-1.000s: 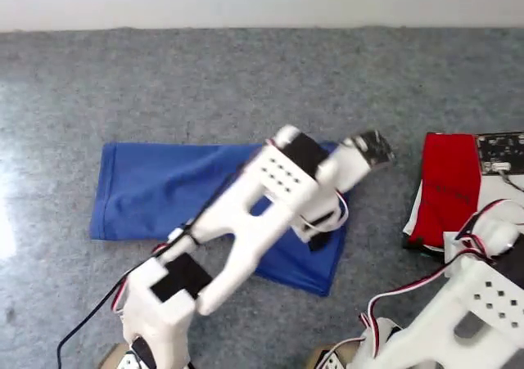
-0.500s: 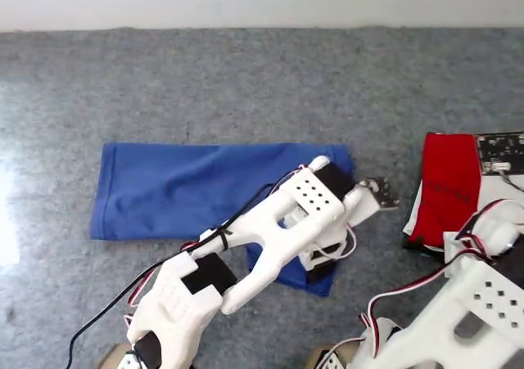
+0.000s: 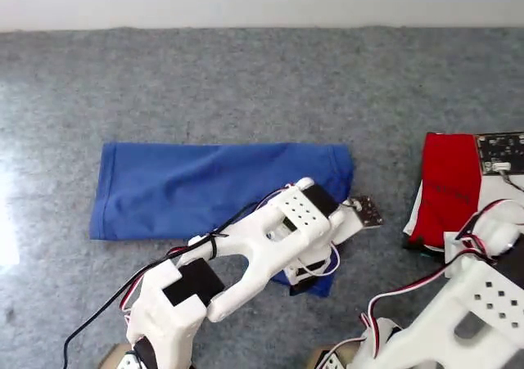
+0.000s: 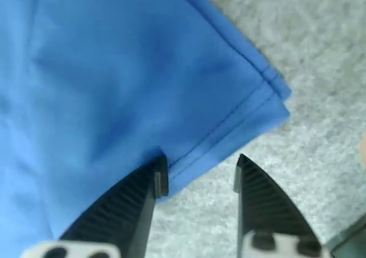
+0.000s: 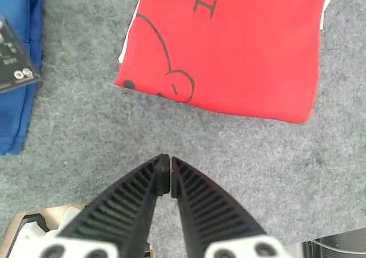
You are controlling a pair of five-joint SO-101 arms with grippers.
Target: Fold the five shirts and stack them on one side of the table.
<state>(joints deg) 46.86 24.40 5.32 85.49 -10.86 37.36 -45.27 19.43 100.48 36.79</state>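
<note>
A blue shirt [image 3: 188, 189], folded into a long band, lies across the middle of the grey table. My left gripper [image 4: 200, 175] hangs open low over its near right corner [image 4: 251, 103]; one finger [image 4: 150, 181] is at the hem, the other [image 4: 254, 183] over bare table. In the high view the left arm [image 3: 278, 230] covers that corner. A folded red shirt [image 5: 229, 40] with a black drawing rests on a white one [image 3: 416, 209] at the right side. My right gripper [image 5: 166, 167] is shut and empty, above bare table short of the red shirt.
The grey table [image 3: 262, 83] has free room behind the blue shirt and at the left. The right arm [image 3: 475, 303] fills the near right corner. A small circuit board [image 5: 12, 63] on the left arm shows beside the blue shirt's edge.
The left arm has swung back toward the near edge and dropped lower, from above the blue shirt's right end to its near right corner. The right arm has stayed still.
</note>
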